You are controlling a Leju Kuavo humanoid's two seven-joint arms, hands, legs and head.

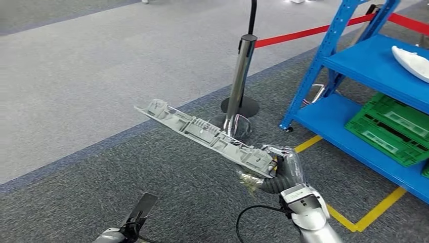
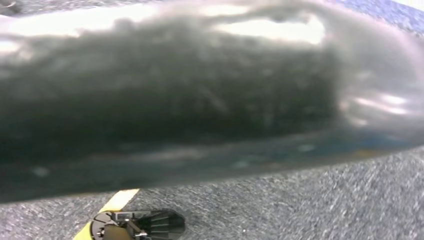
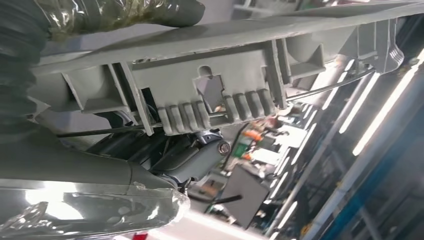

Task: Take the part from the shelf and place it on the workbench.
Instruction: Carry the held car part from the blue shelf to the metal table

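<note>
I see right hand (image 1: 277,169) gripping one end of long grey ribbed plastic part (image 1: 202,132); part held in air over dark grey carpet (image 1: 177,192), free end pointing toward 10 o'clock from hand. Right wrist view: thick grey thumb (image 3: 125,17) pressed across part's flat edge (image 3: 225,80). Blue metal shelf (image 1: 372,66) at 2 o'clock, well apart from part; green plastic crate (image 1: 389,126) on lower level, white moulded piece (image 1: 412,62) on upper. Silver barrier post (image 1: 240,76) just behind part. Left hand (image 1: 136,215) low at 7 o'clock; I cannot tell how it is set.
</note>
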